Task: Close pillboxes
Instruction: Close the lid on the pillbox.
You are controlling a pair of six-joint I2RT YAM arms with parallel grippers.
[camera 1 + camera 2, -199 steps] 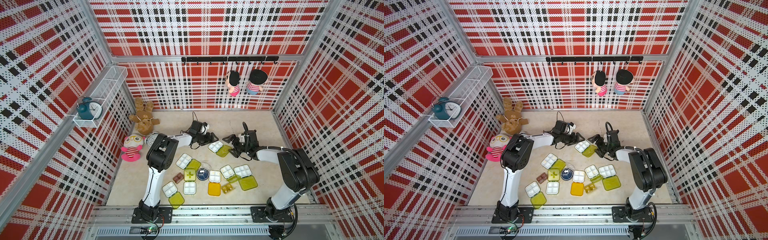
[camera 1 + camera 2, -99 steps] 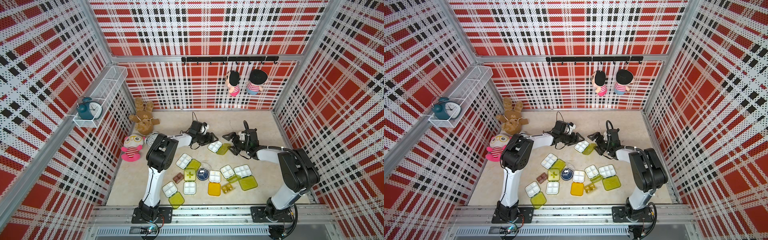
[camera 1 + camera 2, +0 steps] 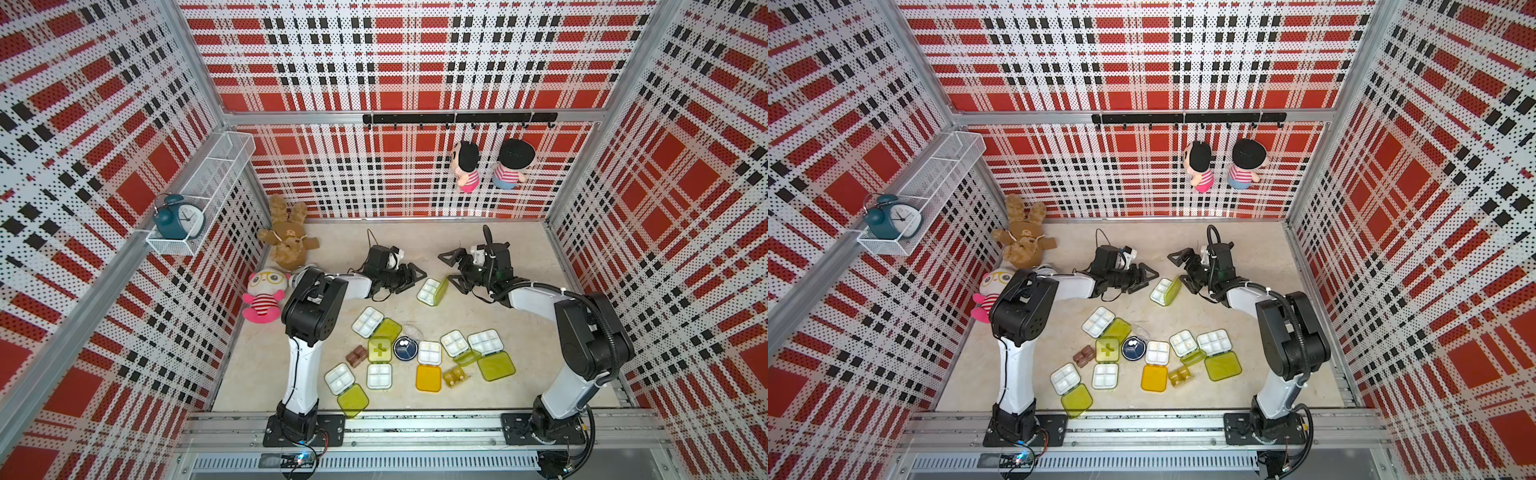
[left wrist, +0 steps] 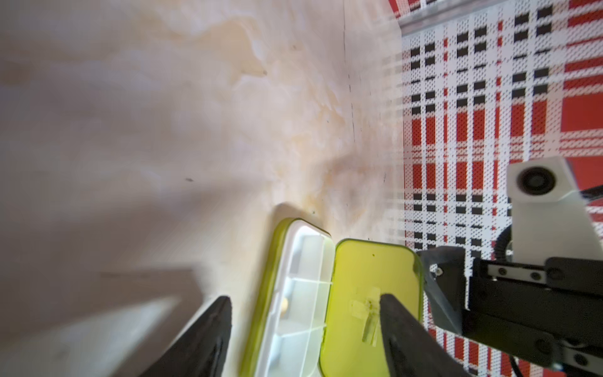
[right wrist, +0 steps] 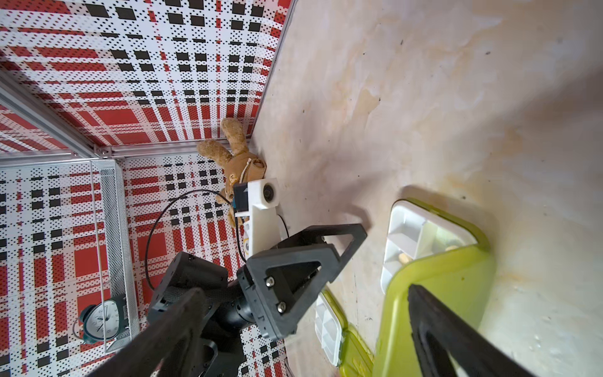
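One of the pillboxes, a white four-compartment tray [image 3: 429, 289] [image 4: 293, 293] with a lime lid [image 3: 443, 286] [image 4: 368, 277] [image 5: 440, 277] raised about halfway, lies between my two grippers. My left gripper [image 3: 412, 278] [image 3: 1147, 276] [image 4: 305, 300] is open, its fingers either side of this box, one tip in front of the lid's inner face. My right gripper [image 3: 451, 270] [image 3: 1182, 269] [image 5: 303, 306] is open wide, one finger [image 5: 440, 326] against the lid's outer face. Several more pillboxes lie nearer the front, most open [image 3: 368, 322], one lime one shut [image 3: 379, 350], and one round and navy [image 3: 405, 348].
A brown teddy [image 3: 286, 245] and a pink plush [image 3: 264, 297] lie by the left wall. A wire shelf with a clock [image 3: 178, 216] hangs on that wall. Two dolls [image 3: 467, 166] hang on the back wall. Plaid walls close three sides.
The far pillbox's lime lid has swung up from lying almost flat. My right gripper has moved up with it, toward the back. My left gripper's jaws have narrowed slightly.
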